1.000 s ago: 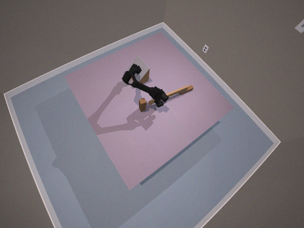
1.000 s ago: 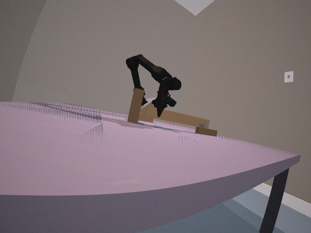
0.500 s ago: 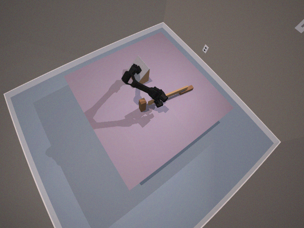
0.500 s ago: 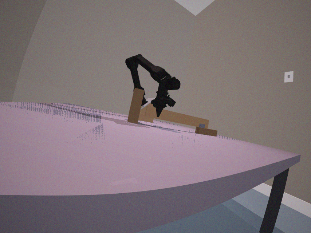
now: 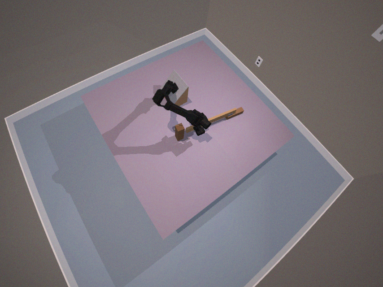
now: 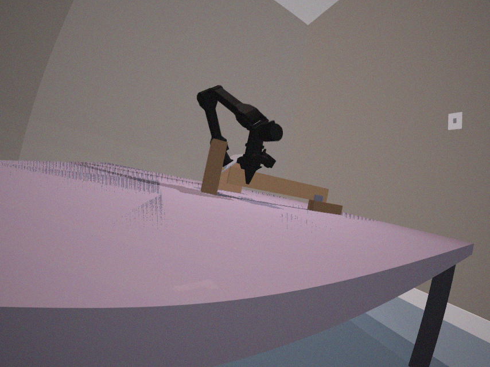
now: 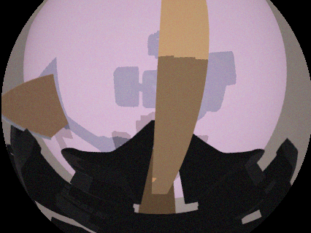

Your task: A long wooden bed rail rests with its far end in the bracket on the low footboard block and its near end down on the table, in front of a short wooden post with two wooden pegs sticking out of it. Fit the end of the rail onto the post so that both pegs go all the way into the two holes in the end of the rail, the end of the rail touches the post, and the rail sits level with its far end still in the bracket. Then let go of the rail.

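Note:
The rail (image 5: 223,115) (image 6: 286,187) (image 7: 182,93) is raised off the table at its near end and looks close to level. Its far end is over the low footboard block (image 5: 239,111) (image 6: 325,207), behind the grey bracket (image 6: 318,198). My gripper (image 6: 247,180) (image 7: 163,123) is shut on the rail near its near end, pointing down. In the top view the arm hides the fingers. The rail's near end faces the post (image 5: 179,132) (image 6: 213,166) (image 7: 157,205), with a narrow gap showing in the top view. I cannot make out the pegs or holes.
A larger wooden block with a sloped pale top (image 5: 181,84) stands behind the post, beside the arm's base; its wooden side (image 7: 33,107) shows at the left of the wrist view. The pink table (image 5: 191,188) (image 6: 163,252) carries the arm's shadow.

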Robot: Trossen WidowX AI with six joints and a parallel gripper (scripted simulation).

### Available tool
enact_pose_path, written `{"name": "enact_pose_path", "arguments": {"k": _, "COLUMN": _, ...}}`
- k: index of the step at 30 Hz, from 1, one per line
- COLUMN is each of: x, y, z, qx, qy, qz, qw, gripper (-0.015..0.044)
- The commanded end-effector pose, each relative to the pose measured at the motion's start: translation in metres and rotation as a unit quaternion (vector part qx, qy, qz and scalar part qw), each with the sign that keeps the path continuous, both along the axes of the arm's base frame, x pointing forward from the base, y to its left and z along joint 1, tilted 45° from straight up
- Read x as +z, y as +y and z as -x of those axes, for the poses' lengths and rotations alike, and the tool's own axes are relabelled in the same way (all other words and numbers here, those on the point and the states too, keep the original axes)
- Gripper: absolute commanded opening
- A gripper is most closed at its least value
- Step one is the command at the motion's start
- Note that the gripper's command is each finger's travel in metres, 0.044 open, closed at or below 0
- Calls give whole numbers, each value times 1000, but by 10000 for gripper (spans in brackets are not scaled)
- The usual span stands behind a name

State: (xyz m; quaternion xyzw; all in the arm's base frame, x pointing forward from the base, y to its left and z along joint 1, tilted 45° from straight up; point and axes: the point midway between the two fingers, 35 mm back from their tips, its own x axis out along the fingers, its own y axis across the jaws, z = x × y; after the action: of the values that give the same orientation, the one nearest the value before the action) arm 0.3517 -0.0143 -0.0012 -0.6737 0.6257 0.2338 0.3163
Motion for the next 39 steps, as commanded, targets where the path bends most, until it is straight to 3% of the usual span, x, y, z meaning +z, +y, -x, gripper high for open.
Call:
{"name": "enact_pose_path", "arguments": {"k": 1, "x": 4, "y": 0, "z": -1, "qx": 3, "qy": -3, "qz": -1, "qw": 1000, "gripper": 0}}
{"name": "enact_pose_path", "arguments": {"k": 39, "x": 13, "y": -8, "z": 0, "qx": 3, "qy": -3, "qz": -1, "qw": 1000, "gripper": 0}}
